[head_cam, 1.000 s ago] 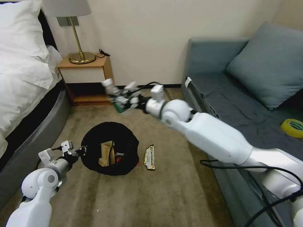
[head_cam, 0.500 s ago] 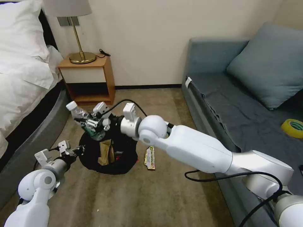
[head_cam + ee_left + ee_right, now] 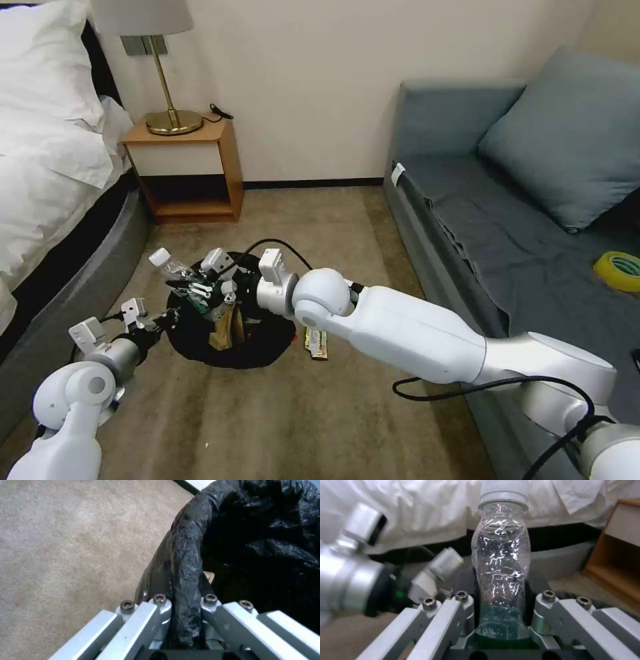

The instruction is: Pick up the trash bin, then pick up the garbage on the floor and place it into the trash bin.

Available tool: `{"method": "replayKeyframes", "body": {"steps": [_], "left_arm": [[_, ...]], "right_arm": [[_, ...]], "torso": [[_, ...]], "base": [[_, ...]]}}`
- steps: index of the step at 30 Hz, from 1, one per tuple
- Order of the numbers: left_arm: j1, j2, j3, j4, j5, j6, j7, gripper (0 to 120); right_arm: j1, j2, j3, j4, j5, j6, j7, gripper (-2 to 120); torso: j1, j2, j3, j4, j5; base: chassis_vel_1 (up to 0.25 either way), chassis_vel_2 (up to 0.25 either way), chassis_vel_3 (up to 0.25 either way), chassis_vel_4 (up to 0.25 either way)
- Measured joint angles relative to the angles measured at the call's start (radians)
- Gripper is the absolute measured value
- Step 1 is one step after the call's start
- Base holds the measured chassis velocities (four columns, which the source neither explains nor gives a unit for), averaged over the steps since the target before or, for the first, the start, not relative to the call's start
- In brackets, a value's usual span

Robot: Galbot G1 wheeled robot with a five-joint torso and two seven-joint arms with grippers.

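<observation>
- Bare carpet [image 3: 280,413] lay open before the bin [image 3: 267,337], bed [image 3: 60,267] and sofa [image 3: 467,220] flanking.
- My left gripper [image 3: 170,317] pinched the bin's rim.
- My right gripper [image 3: 200,293] clamped the bottle [image 3: 168,264] over the bin.
- A bar wrapper [image 3: 316,344] lay beside the bin.

right gripper [image 3: 501,620] clamps the clear bottle [image 3: 501,565].

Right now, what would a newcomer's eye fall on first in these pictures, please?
The right claw, shut on the clear bottle, hangs over the trash bin on the carpet. The left claw pinches the bin's black-bagged rim, and a gold-green bar wrapper lies on the floor beside the bin.
</observation>
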Motion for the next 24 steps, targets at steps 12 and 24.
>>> {"method": "replayKeyframes", "body": {"steps": [12, 24], "left_arm": [[-0.001, 0.000, -0.002, -0.001, -0.016, 0.003, -0.008, 4], [-0.006, -0.002, -0.003, 0.006, -0.025, 0.004, -0.015, 4]], "right_arm": [[-0.020, -0.013, 0.005, -0.054, -0.064, 0.021, -0.013, 38], [-0.032, -0.034, 0.014, -0.048, -0.078, 0.022, -0.020, 83]], "torso": [[0.000, 0.000, 0.000, 0.0000, 0.0000], [0.000, 0.000, 0.000, 0.0000, 0.0000]], "base": [[0.000, 0.000, 0.000, 0.000], [0.000, 0.000, 0.000, 0.000]]}}
